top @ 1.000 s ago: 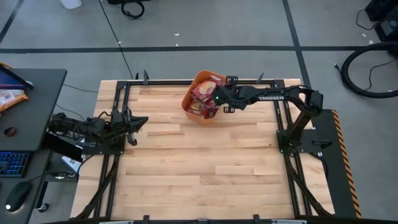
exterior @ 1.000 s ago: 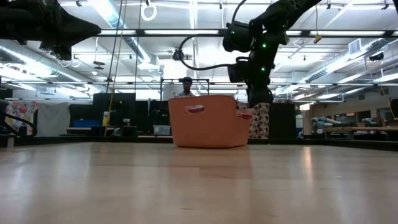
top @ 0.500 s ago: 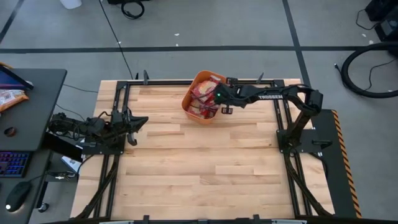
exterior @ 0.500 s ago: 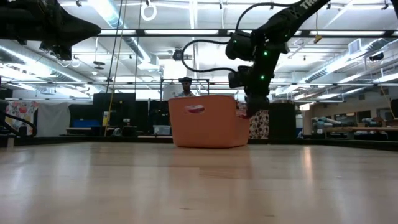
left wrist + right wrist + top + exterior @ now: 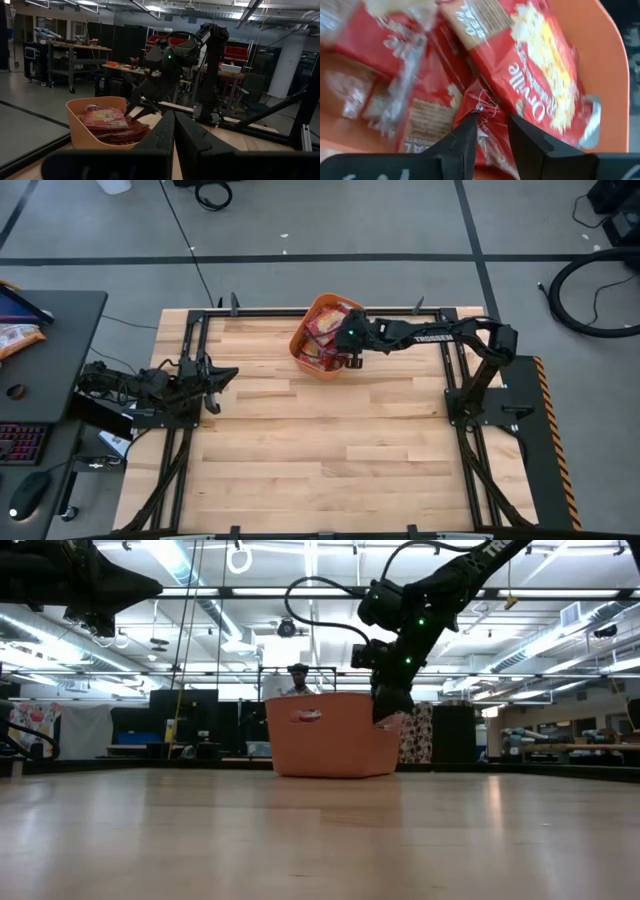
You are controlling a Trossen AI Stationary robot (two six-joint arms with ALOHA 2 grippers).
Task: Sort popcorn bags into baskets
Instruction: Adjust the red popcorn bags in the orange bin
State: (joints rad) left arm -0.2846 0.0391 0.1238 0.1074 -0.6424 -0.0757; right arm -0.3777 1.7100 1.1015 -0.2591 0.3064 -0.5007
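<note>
desk (image 5: 330, 440): pale wood planks in a black frame; both arms mounted at its sides.

orange tub (image 5: 303, 338): stands at the 12 o'clock edge of the desk, a little toward 11. the low view shows its smooth side and a handle slot near the rim; it hides the contents there. the high view and both wrist views show the inside from above.

popcorn bags (image 5: 325, 330): red glossy packets piled inside the tub, overlapping and tilted. the right wrist view shows them closest: one packet with a cream-yellow popcorn picture (image 5: 540, 65) lying slanted on top, others crumpled beneath it. the left wrist view shows the heap (image 5: 107, 120) rising about to the rim.

right tool (image 5: 345, 345): reaches from the 3 o'clock side, tip down inside the tub at its 3 o'clock wall. in the right wrist view the two fingers stand slightly apart with a fold of red wrapper (image 5: 487, 112) between them; whether they grip it i cannot tell. the low view shows the arm bending down over the rim, fingers hidden behind the tub wall.

left tool (image 5: 222, 377): parked at the 9 o'clock edge of the desk, well apart from the tub; fingers (image 5: 162, 137) pressed together, holding nothing.

person (image 5: 297, 680): beyond the desk, seen only in the low view, above the tub rim.
</note>
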